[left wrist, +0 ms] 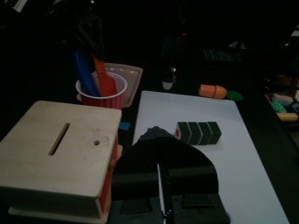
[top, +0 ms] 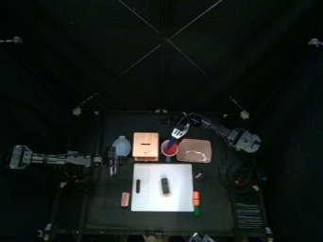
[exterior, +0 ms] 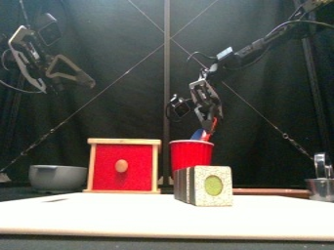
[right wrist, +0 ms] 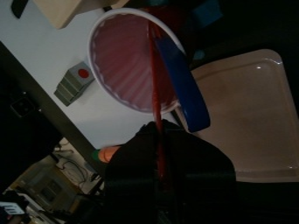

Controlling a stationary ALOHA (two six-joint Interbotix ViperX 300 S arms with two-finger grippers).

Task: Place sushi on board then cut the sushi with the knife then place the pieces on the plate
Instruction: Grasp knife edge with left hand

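The dark green sushi roll (top: 165, 186) (exterior: 205, 185) (left wrist: 198, 132) lies on the white cutting board (top: 145, 194) (exterior: 131, 210). Behind it stands the red cup (exterior: 192, 154) (right wrist: 122, 61), which holds a blue knife (right wrist: 181, 79) and a red knife (right wrist: 153, 70). My right gripper (top: 180, 126) (exterior: 202, 115) (right wrist: 160, 131) hangs right over the cup, its jaws shut on the red knife's handle. The pink tray (top: 192, 151) (right wrist: 251, 105) lies right of the cup. My left gripper (top: 111, 163) (exterior: 46, 59) (left wrist: 158, 133) is raised at the left with its jaws together and nothing in them.
The wooden box (top: 147, 144) (exterior: 124, 166) (left wrist: 59, 153) stands left of the cup, with the blue-grey bowl (exterior: 58, 177) further left. Small orange toys (top: 123, 197) (top: 197, 198) lie by the board's edges. A metal pot (exterior: 321, 184) sits at the far right.
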